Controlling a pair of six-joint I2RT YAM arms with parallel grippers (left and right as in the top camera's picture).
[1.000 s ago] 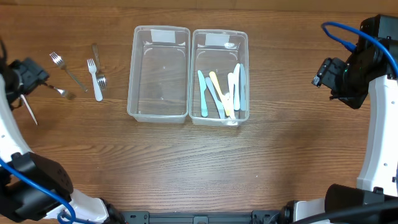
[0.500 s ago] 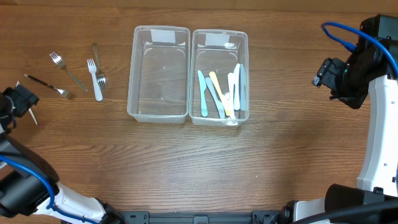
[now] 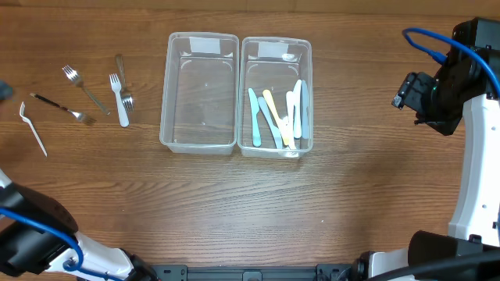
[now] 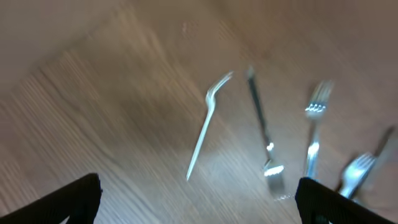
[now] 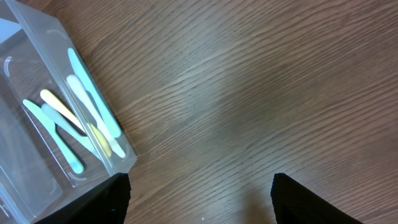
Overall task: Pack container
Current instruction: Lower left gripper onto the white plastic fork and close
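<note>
Clear left container [image 3: 199, 94] sits beside clear right container [image 3: 269, 70], upper centre; right one holds pastel knives [image 3: 275, 117]. Left gripper [image 4: 199, 199] and right gripper [image 5: 199, 194] both spread apart.

Left gripper [image 4: 198, 200]: jaws spread wide, empty. Right gripper [image 5: 199, 200]: jaws spread wide, empty, positioned at overhead view's right edge.

Two clear containers [image 3: 198, 147], five forks [image 3: 119, 105], and five plastic knives [image 3: 255, 121] (overlapping, so roughly).
</note>
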